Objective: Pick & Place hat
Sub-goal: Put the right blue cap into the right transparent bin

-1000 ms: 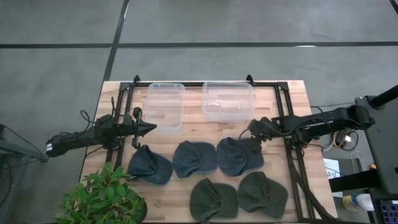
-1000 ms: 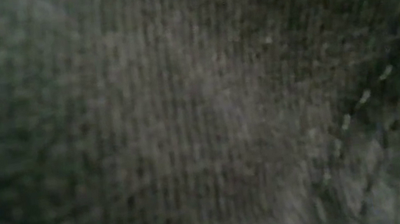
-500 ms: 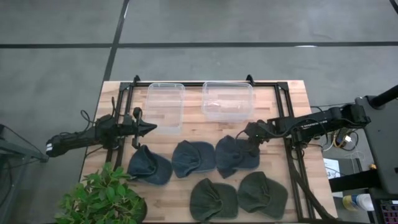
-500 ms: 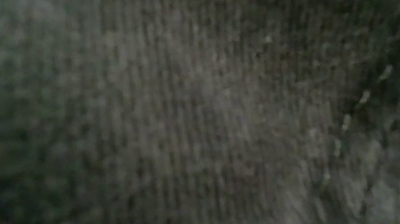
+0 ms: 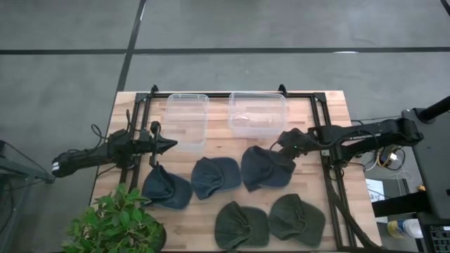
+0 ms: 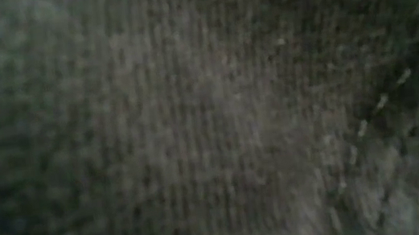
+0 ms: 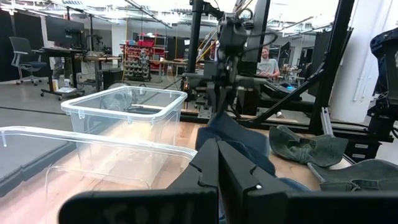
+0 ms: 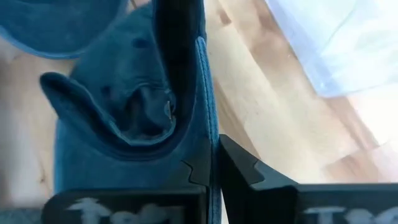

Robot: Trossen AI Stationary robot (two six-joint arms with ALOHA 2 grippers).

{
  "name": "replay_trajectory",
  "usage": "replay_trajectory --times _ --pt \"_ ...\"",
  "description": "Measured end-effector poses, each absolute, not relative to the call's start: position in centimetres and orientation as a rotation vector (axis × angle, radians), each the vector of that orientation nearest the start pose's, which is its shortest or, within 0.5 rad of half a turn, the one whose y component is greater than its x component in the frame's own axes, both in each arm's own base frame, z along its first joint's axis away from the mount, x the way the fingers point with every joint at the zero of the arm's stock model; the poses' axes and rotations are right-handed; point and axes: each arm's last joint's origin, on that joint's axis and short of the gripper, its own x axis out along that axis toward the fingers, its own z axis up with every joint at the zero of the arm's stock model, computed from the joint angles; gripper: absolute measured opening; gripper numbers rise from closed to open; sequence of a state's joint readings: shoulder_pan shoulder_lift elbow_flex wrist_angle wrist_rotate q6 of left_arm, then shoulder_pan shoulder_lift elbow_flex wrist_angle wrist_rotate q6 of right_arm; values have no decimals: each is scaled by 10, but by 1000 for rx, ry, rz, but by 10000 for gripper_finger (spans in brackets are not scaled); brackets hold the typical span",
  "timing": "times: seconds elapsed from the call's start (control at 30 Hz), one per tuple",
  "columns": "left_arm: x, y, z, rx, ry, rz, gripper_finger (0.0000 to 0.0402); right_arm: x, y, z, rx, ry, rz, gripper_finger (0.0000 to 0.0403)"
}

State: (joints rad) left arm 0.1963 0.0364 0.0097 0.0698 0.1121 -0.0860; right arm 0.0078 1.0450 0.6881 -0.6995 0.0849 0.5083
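Three blue hats lie in a row on the wooden table (image 5: 330, 105): one at the left (image 5: 167, 188), one in the middle (image 5: 214, 177), and one at the right (image 5: 266, 169). My right gripper (image 5: 283, 145) is shut on the right one. The left wrist view shows that hat (image 7: 239, 134) hanging below the right gripper. Two green hats (image 5: 242, 225) (image 5: 297, 219) lie near the front edge. My left gripper (image 5: 169, 145) is shut and holds nothing, beside the left clear container (image 5: 187, 121). Hat cloth (image 6: 209, 117) fills the low view. My right gripper pinches the blue hat's edge (image 8: 208, 118) between its two fingers (image 8: 239, 171), at the hat's far right side. The fingers come from above, slanting in from the table's right. The held edge is raised, and the hat's near part (image 5: 261, 181) still seems to lie on the table.
A second clear container (image 5: 257, 112) stands at the far edge, right of the first. A potted plant (image 5: 116, 225) stands at the near left corner. Black frame rails (image 5: 329, 161) run along the table's sides.
My right gripper has shut on the right blue hat's edge. It has then moved toward the table's left and far edge, drawing the hat's far right side up and along with it. The hat's near part has stayed low.
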Motion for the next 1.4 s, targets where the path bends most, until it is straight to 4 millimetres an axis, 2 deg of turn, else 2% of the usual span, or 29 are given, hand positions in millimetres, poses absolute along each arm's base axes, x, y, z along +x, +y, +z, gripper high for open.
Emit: replay_trajectory --times 0.33,0.57,0.73,0.87,1.07,1.4 --pt "98 16 170 -80 -43 83 0 190 1 279 364 932 -274 12" --pt "98 16 170 -80 -43 83 0 190 1 332 282 804 -246 12" --pt "98 16 170 -80 -43 83 0 186 -5 370 124 669 -365 12" --pt "98 16 170 -80 -43 83 0 181 -12 391 -68 607 -537 12" --pt "98 16 171 -80 -43 83 0 183 -19 403 -121 533 -595 12" --pt "98 16 170 -80 -44 83 0 217 -40 378 -344 716 -621 12"
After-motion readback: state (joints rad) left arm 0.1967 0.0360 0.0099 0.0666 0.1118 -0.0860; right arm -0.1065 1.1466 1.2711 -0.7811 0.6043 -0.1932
